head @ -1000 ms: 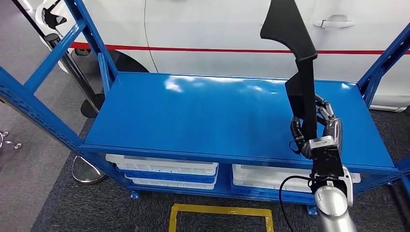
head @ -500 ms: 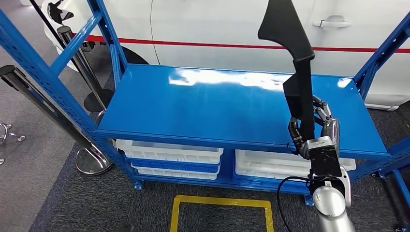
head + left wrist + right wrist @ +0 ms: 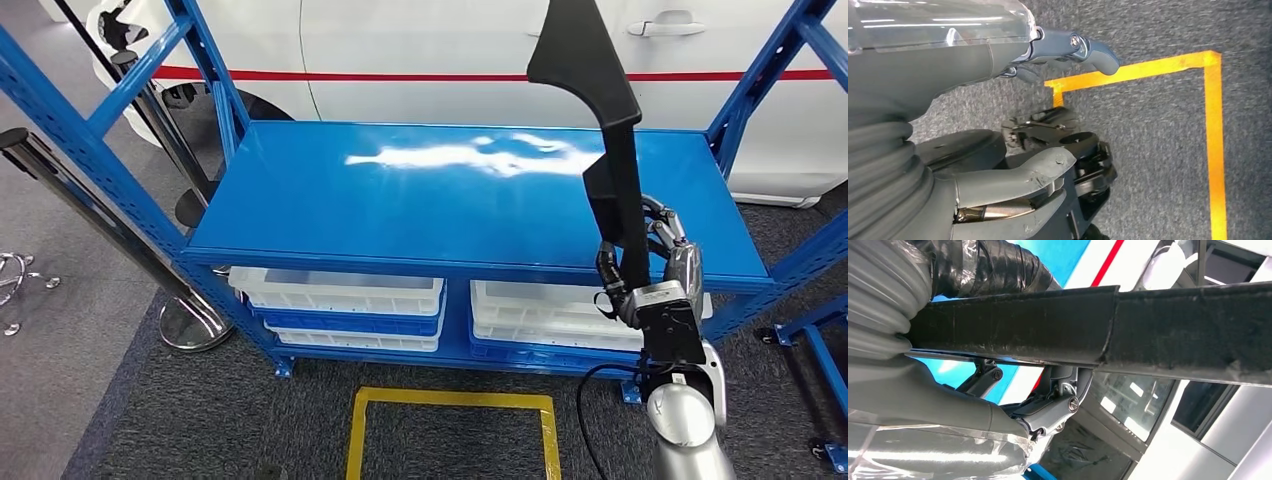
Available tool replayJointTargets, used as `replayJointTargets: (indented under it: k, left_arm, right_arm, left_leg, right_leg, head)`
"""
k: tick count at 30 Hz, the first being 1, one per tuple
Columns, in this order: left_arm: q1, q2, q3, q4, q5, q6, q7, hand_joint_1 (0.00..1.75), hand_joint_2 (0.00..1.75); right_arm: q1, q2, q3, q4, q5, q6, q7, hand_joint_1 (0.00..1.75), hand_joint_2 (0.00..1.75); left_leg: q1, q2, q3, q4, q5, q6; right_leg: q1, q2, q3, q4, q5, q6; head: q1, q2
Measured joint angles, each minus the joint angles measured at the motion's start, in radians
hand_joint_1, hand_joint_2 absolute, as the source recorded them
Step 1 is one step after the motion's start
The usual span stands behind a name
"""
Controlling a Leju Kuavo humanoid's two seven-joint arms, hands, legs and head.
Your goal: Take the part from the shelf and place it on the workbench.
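My right hand (image 3: 652, 270) gripped the part (image 3: 600, 110), fingers wrapped round its lower end, at the right of the head frame. The part stood upright, its wide top reaching the upper edge, in front of the blue shelf (image 3: 400, 210) and the white car (image 3: 430, 40). My left hand (image 3: 1063, 55) hung over the carpet by yellow tape (image 3: 1215, 130), fingers loosely apart, holding nothing.

White car (image 3: 450, 40) with red stripe, white bins (image 3: 340, 295) below, yellow floor tape (image 3: 450, 405), steel posts (image 3: 90, 215)

Right robot hand (image 3: 650, 275) raised, fingers clenched
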State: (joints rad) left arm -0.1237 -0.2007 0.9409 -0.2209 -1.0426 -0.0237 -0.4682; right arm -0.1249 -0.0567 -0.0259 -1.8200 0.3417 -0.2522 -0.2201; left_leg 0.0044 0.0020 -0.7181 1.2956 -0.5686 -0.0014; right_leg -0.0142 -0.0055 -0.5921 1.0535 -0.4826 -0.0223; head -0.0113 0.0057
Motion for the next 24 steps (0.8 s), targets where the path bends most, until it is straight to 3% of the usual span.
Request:
replayJointTargets:
  k: [1, 2, 4, 6, 9, 11, 13, 14, 15, 16, 18, 19, 20, 24]
  left_arm:
    - [0.0, 0.0, 0.0, 0.0, 0.0, 0.0, 0.0, 0.0, 1.75]
    - [-0.001, 0.0, 0.0, 0.0, 0.001, 0.0, 0.0, 0.0, 1.75]
    - [-0.003, 0.0, 0.0, 0.0, 0.002, 0.0, 0.001, 0.0, 1.75]
    - [-0.004, 0.0, 0.0, 0.0, 0.002, 0.001, 0.001, 0.0, 1.75]
    - [-0.002, 0.001, 0.0, 0.0, 0.002, 0.001, 0.001, 0.0, 1.75]
    - [-0.003, 0.001, 0.0, 0.0, 0.002, 0.001, 0.001, 0.0, 1.75]
    - [-0.004, 0.001, 0.0, 0.0, 0.001, 0.001, 0.001, 0.0, 1.75]
    - [-0.003, 0.001, 0.0, 0.0, 0.001, 0.001, 0.001, 0.0, 1.75]
    - [-0.002, 0.001, 0.0, 0.0, 0.001, 0.001, 0.001, 0.0, 1.75]
    - [-0.001, 0.001, 0.0, 0.0, 0.0, 0.001, 0.001, 0.0, 1.75]
    - [-0.002, 0.0, 0.0, 0.0, 0.0, 0.001, 0.001, 0.0, 1.75]
    - [-0.002, 0.0, 0.0, 0.0, 0.0, 0.001, 0.001, 0.0, 1.75]
    - [-0.003, 0.0, 0.0, 0.0, 0.0, 0.001, 0.001, 0.0, 1.75]
    - [0.0, 0.001, 0.0, 0.0, 0.001, 0.0, 0.003, 0.0, 1.75]
  right_arm:
    - [0.0, 0.0, 0.0, 0.0, 0.0, 0.0, 0.0, 1.75, 1.75]
    - [0.0, 0.001, 0.0, 0.0, 0.0, 0.0, 0.0, 1.75, 1.75]
    - [0.0, 0.002, 0.0, 0.0, 0.001, -0.001, 0.0, 1.75, 1.75]
    - [-0.001, 0.003, 0.0, 0.0, 0.001, -0.001, 0.0, 1.75, 1.75]
    - [0.0, 0.003, 0.0, 0.0, 0.001, -0.001, 0.0, 1.75, 1.75]
    - [-0.001, 0.003, 0.0, 0.0, 0.001, -0.002, 0.0, 1.75, 1.75]
    - [0.001, 0.003, 0.0, 0.0, 0.001, -0.003, 0.0, 1.75, 1.75]
    - [0.003, 0.003, 0.0, 0.0, 0.001, -0.004, 0.001, 1.75, 1.75]
    - [0.005, 0.003, 0.0, 0.0, 0.001, -0.004, 0.001, 1.75, 1.75]
    - [0.006, 0.003, 0.0, 0.0, 0.001, -0.004, 0.001, 1.75, 1.75]
    - [0.005, 0.003, 0.0, 0.0, 0.001, -0.004, 0.001, 1.75, 1.75]
    - [0.005, 0.003, 0.001, 0.0, 0.001, -0.004, 0.001, 1.75, 1.75]
    - [0.005, 0.003, 0.001, -0.001, 0.001, -0.004, 0.001, 1.75, 1.75]
    - [0.004, 0.004, 0.001, -0.002, 0.001, -0.005, 0.001, 1.75, 1.75]
  left_leg:
    - [0.0, 0.0, 0.03, -0.032, 0.021, 0.003]
    - [-0.001, -0.001, 0.074, -0.092, 0.047, 0.009]
    - [-0.009, -0.001, 0.159, -0.22, 0.07, 0.023]
    - [-0.019, -0.002, 0.189, -0.277, 0.071, 0.034]
    - [-0.021, 0.0, 0.192, -0.31, 0.098, 0.049]
    - [-0.017, 0.004, 0.192, -0.331, 0.121, 0.058]
    - [-0.019, 0.006, 0.177, -0.327, 0.13, 0.063]
    - [-0.019, 0.006, 0.168, -0.321, 0.132, 0.063]
    - [-0.018, 0.006, 0.158, -0.313, 0.133, 0.062]
    - [-0.016, 0.006, 0.148, -0.303, 0.133, 0.061]
    - [-0.012, 0.005, 0.125, -0.273, 0.128, 0.053]
    - [-0.012, 0.005, 0.113, -0.255, 0.124, 0.047]
    - [-0.013, 0.004, 0.104, -0.242, 0.121, 0.04]
    - [-0.011, 0.002, 0.087, -0.225, 0.118, 0.019]
  right_leg:
    - [0.001, 0.0, -0.007, 0.0, 0.005, 0.001]
    - [0.002, 0.001, -0.012, 0.0, 0.01, 0.002]
    - [0.002, 0.001, -0.018, -0.002, 0.02, 0.008]
    - [-0.003, 0.0, -0.019, -0.008, 0.03, 0.02]
    - [-0.008, -0.001, -0.022, -0.01, 0.034, 0.037]
    - [-0.007, 0.002, -0.046, 0.049, -0.016, 0.041]
    - [-0.007, 0.005, -0.09, 0.163, -0.085, 0.045]
    - [-0.009, 0.005, -0.105, 0.207, -0.101, 0.049]
    - [-0.011, 0.005, -0.106, 0.223, -0.099, 0.053]
    - [-0.015, 0.004, -0.091, 0.203, -0.082, 0.058]
    - [-0.022, 0.003, -0.031, 0.101, -0.039, 0.065]
    - [-0.022, 0.004, -0.011, 0.058, -0.026, 0.063]
    - [-0.022, 0.006, -0.003, 0.037, -0.023, 0.058]
    - [-0.016, 0.009, -0.016, 0.033, -0.008, 0.026]
  head:
    - [0.0, 0.0]
    - [0.0, 0.0]
    - [0.0, 0.0]
    - [0.0, 0.0]
    - [0.0, 0.0]
    - [0.001, 0.0]
    - [0.001, 0.0]
    - [0.001, 0.0]
    - [0.001, 0.0]
    - [0.001, 0.0]
    - [0.001, 0.0]
    - [0.001, 0.0]
    - [0.001, 0.0]
    - [0.001, 0.0]
